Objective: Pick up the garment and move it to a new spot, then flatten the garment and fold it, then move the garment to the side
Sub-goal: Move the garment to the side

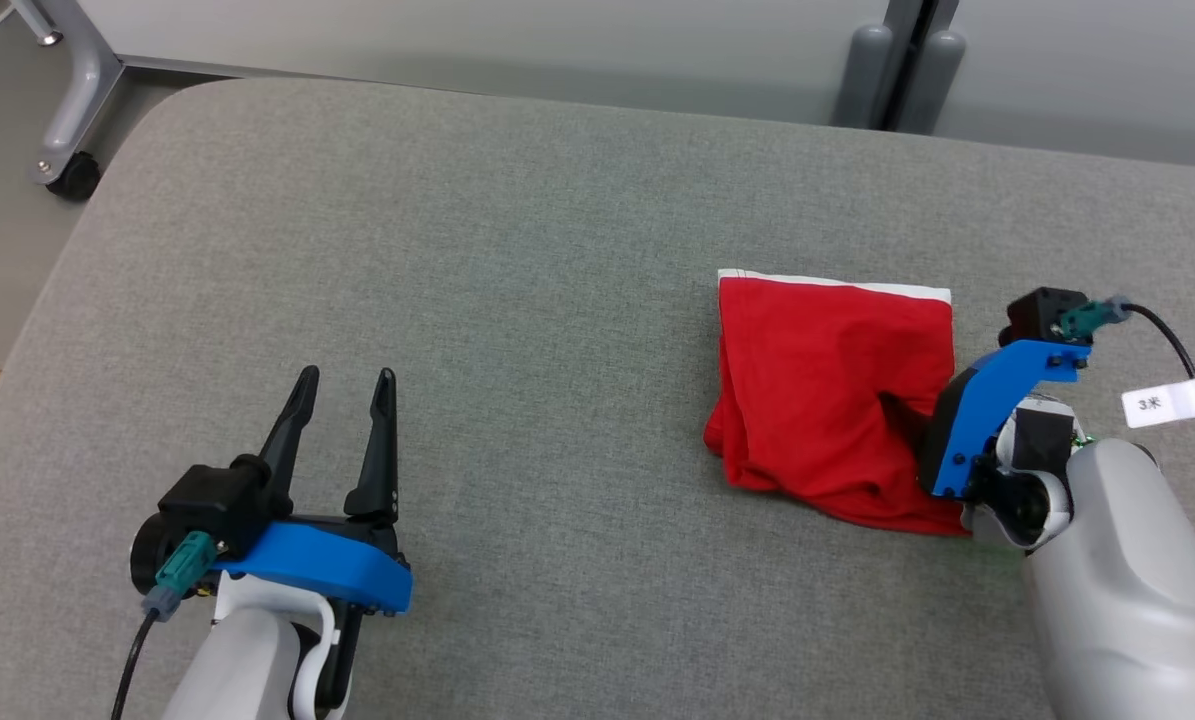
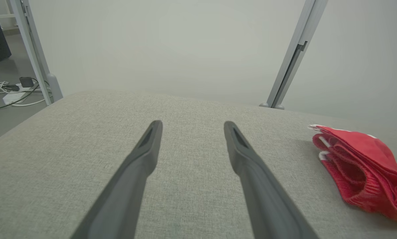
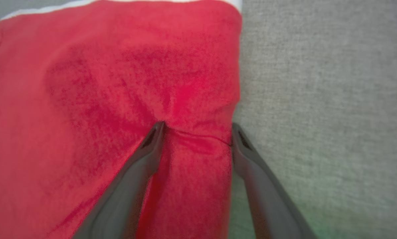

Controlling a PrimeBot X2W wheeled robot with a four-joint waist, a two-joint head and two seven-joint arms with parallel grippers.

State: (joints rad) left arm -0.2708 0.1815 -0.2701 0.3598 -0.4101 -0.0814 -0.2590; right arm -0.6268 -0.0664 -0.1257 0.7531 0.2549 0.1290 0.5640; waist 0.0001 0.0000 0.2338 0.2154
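While the red garment (image 1: pixel 827 390) lies folded on the surface (image 1: pixel 507 250) | right jaws wide around its edge, left jaws wide, empty | side move seems not done

Head view: right gripper (image 1: pixel 909 416) fingers mostly hidden behind blue mount (image 1: pixel 987 410) — left wrist view: garment (image 2: pixel 361 166) cut off at right edge.

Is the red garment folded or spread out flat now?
Folded. The red garment lies as a compact rectangle, and the left wrist view shows stacked layers at its edge.
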